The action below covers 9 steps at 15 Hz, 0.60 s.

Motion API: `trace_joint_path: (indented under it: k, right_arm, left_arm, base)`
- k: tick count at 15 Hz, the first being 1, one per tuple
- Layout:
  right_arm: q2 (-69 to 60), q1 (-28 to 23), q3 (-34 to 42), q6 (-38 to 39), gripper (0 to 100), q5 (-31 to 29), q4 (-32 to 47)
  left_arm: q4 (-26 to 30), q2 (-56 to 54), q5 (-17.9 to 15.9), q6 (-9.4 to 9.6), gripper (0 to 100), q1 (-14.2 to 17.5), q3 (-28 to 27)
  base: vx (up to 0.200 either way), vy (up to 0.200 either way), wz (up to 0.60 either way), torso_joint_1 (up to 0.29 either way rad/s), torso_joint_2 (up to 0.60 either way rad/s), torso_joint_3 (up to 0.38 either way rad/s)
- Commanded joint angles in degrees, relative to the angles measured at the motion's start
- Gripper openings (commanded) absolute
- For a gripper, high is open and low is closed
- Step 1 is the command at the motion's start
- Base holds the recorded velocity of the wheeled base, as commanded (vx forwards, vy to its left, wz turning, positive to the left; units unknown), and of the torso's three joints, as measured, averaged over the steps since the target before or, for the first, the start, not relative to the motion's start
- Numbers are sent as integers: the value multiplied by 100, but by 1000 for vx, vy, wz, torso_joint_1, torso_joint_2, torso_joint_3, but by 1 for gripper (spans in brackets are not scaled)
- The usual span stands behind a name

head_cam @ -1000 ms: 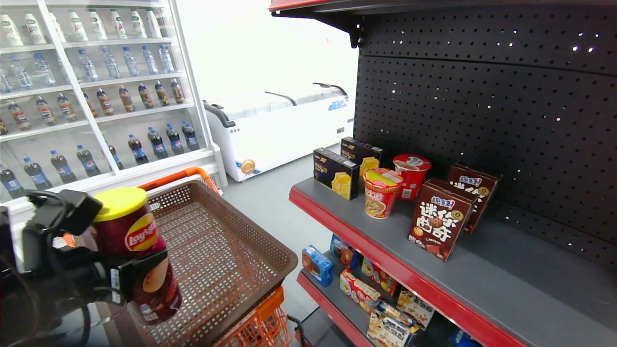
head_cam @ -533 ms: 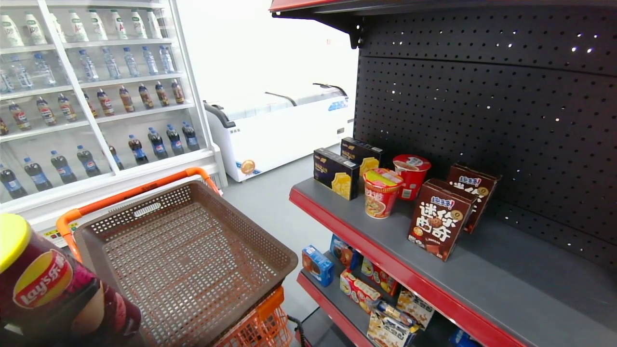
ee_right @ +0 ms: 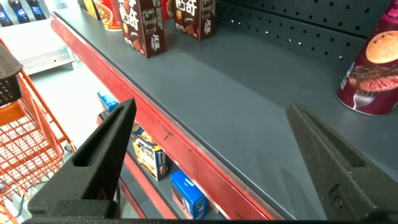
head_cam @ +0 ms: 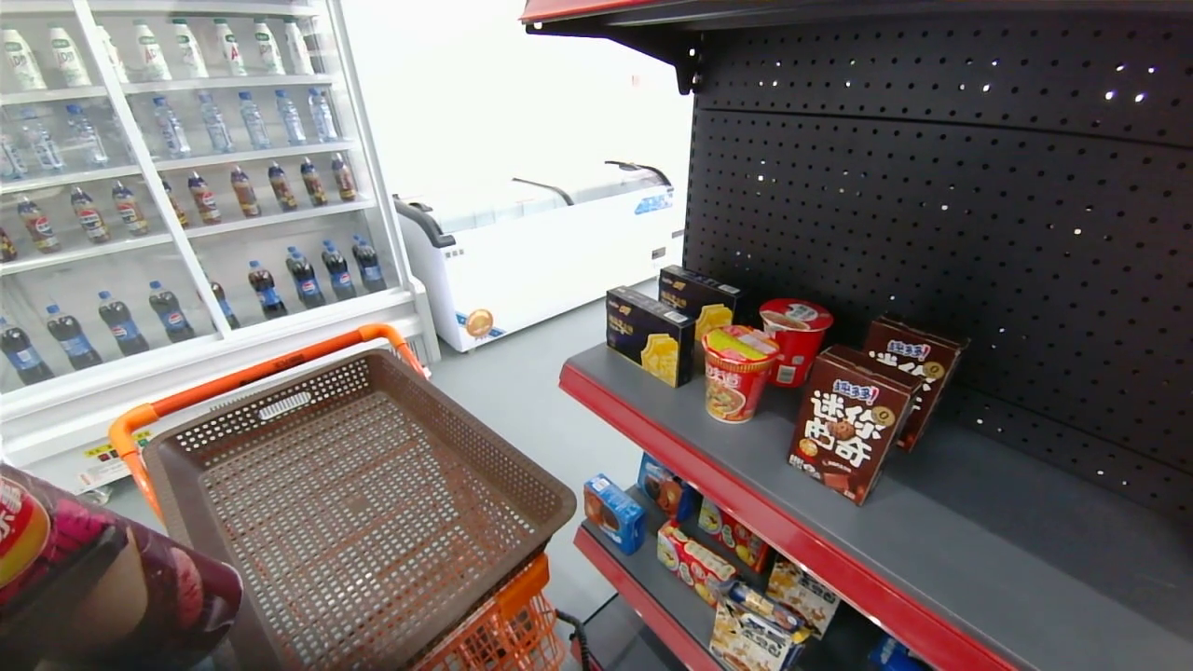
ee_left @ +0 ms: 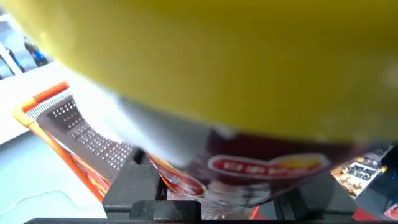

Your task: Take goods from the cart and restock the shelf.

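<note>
Shop aisle w/ drinks fridge (head_cam: 186,186) at 10 o'clock and chest freezer (head_cam: 541,242) at 12. Shelf (head_cam: 932,550) runs from 3 to 5 o'clock: grey deck, red front lip, pegboard back. On the deck, far end first: two dark boxes (head_cam: 652,335), two noodle cups (head_cam: 736,373), two brown boxes (head_cam: 853,433), all upright. Cart (head_cam: 252,373) sits at 7 o'clock w/ a brown basket (head_cam: 373,485) on its orange frame. Left pincer (ee_left: 205,202) is clamped on the can (head_cam: 140,596), dark red w/ yellow lid, at 8 o'clock just beside the basket. Right pincer (ee_right: 211,162) is spread wide w/ nothing in it, over the shelf's front lip. Other can (ee_right: 370,71) stands upright on the deck near the pegboard, well apart from the brown boxes.
</note>
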Motion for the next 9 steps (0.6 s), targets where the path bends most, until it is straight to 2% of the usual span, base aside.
trace_joint_path:
  k: [1,3,6,9]
  right_arm:
    - [7,0,0,-15,100,8,0]
    - [7,0,0,20,100,8,0]
    - [7,0,0,20,100,8,0]
    - [7,0,0,11,100,8,0]
  left_arm:
    - [61,-222,18,4,0,7,-15]
    - [509,-565,27,13,0,16,-24]
    - [1194,-1004,27,13,0,16,-165]
    - [1317,-1048,36,-5,0,16,-200]
  base:
    - [0,0,0,0,0,0]
    - [0,0,0,0,0,0]
    - [0,0,-600,1,1,4]
    - [0,0,-600,7,2,4]
